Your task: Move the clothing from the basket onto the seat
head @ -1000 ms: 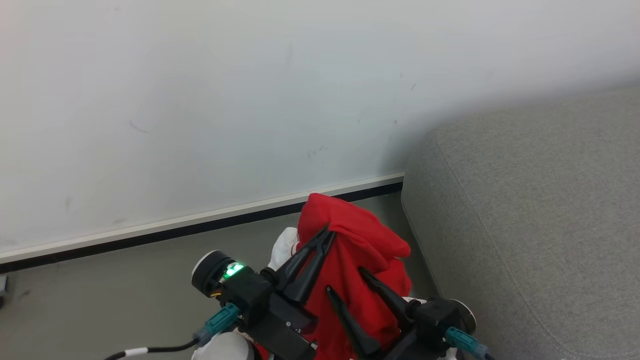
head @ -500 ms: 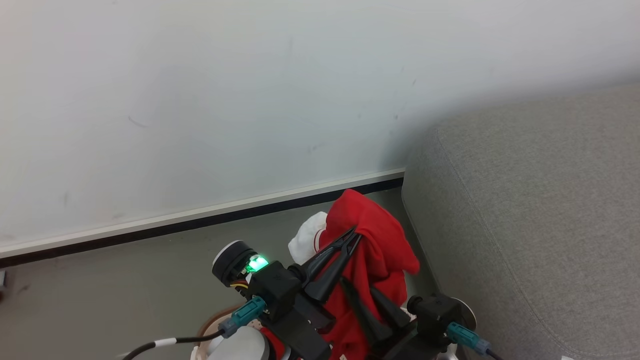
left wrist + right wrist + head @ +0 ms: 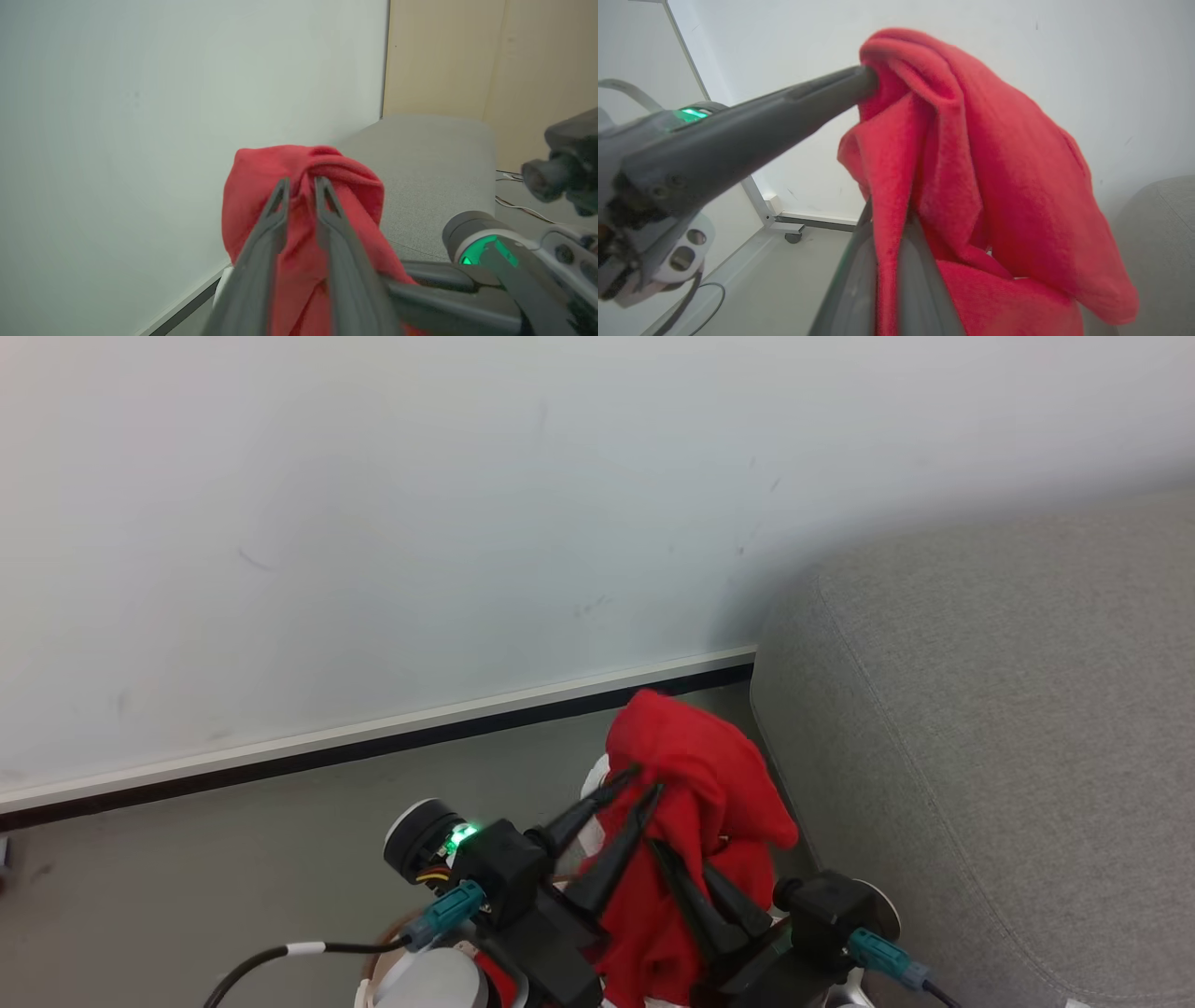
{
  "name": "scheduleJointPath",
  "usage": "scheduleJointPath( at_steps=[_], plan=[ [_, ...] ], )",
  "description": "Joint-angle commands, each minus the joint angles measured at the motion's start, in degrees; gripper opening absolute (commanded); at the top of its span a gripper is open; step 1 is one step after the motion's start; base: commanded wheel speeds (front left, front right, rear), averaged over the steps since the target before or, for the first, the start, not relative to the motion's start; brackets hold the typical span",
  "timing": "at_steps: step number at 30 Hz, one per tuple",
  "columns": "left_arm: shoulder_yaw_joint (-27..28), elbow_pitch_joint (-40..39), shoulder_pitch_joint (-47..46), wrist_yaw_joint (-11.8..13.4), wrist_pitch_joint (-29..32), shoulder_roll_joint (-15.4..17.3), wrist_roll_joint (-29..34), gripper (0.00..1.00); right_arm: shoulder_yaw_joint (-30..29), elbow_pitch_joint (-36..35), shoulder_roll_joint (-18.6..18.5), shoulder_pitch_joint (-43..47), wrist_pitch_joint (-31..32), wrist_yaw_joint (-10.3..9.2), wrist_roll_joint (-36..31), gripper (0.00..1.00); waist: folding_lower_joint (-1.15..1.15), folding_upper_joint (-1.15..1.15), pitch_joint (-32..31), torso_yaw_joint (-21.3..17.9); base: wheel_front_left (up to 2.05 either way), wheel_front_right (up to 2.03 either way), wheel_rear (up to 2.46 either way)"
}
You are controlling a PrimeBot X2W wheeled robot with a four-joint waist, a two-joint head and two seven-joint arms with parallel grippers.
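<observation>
The red clothing (image 3: 695, 756) hangs in a bunch above the floor, just left of the grey seat (image 3: 1008, 728). Its peak sits at my left gripper (image 3: 644, 781), whose fingers stand a little apart with a red fold between their tips (image 3: 301, 181). Lower down, my right gripper (image 3: 686, 868) is shut on the same clothing (image 3: 994, 163), its fingertips buried in the fabric (image 3: 889, 219). A white part of the garment (image 3: 596, 777) peeks out on the left. A sliver of the basket's brown rim (image 3: 381, 947) shows at the bottom edge, behind my left arm.
A white wall (image 3: 373, 523) with a dark-edged skirting board (image 3: 373, 747) stands straight ahead, grey floor (image 3: 187, 877) below it. A black cable (image 3: 271, 961) trails from my left wrist. The seat's top (image 3: 430, 186) stretches towards a beige panel (image 3: 537, 56).
My right gripper has gone from wide open to shut on the lower part of the garment. The left fingers have parted slightly. The bundle has drifted a little towards the seat.
</observation>
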Motion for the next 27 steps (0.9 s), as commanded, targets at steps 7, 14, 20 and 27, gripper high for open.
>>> scheduleJointPath(
  at_steps=[7,14,20,27],
  plan=[
    [-0.51,1.39,1.25,0.26,2.45,1.15,-1.17,1.00,-1.14,-0.85,0.29,0.04,-0.02,0.04,-0.47,0.00,0.00,0.00,0.40,-0.21,0.00,0.00,0.00],
    [-0.68,0.97,1.07,0.55,2.95,1.68,-1.68,1.00,-2.33,-1.41,0.33,0.35,-0.02,0.04,-1.03,0.00,0.00,0.00,0.98,-0.98,0.00,0.00,0.00],
    [-0.76,0.21,0.97,0.97,3.13,2.37,-1.71,1.00,-4.44,-2.18,0.00,0.54,-0.02,0.04,-1.99,0.00,0.00,0.00,2.03,-3.79,0.00,0.00,0.00],
    [-1.41,-0.66,0.18,1.38,3.54,3.08,-1.26,1.00,-7.31,-3.06,-0.05,0.73,-0.02,0.04,-2.86,0.00,0.00,0.00,3.92,-8.93,0.00,0.00,0.00]
  ],
)
